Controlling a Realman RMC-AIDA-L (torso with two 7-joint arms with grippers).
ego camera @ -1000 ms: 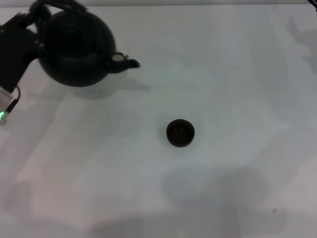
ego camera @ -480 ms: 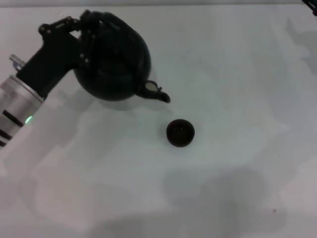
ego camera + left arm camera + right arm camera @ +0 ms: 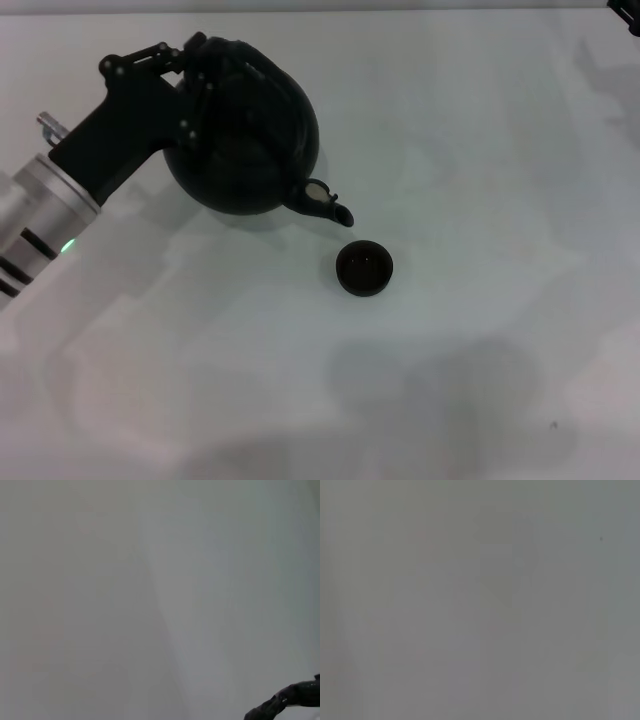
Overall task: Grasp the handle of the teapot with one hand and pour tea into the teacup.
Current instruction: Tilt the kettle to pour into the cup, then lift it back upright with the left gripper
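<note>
Pour approach in hand. The left claw (image 3: pixel 190 75), upper left of the frame, grips the handle (image 3: pixel 235 52); the teapot (image 3: pixel 245 135) hangs tilted, spout just beside the teacup (image 3: pixel 364 268) at centre. Next: align the spout above the cup, tip further.

We cannot make out the dark arched handle (image 3: pixel 225 50) where the left gripper (image 3: pixel 185 75) covers it, nor how that gripper's fingers sit, since black runs into black against the round matte-black teapot (image 3: pixel 245 135). The left arm's silver forearm (image 3: pixel 30 225) is cut off by the head view's left edge. Of the right arm we see only a dark sliver (image 3: pixel 628 12) at the top right corner. Inside the tiny dark round teacup (image 3: pixel 364 268) we cannot tell any contents. The left wrist view holds one dark, rough strip (image 3: pixel 287 700), cut by its edge and unidentifiable.
</note>
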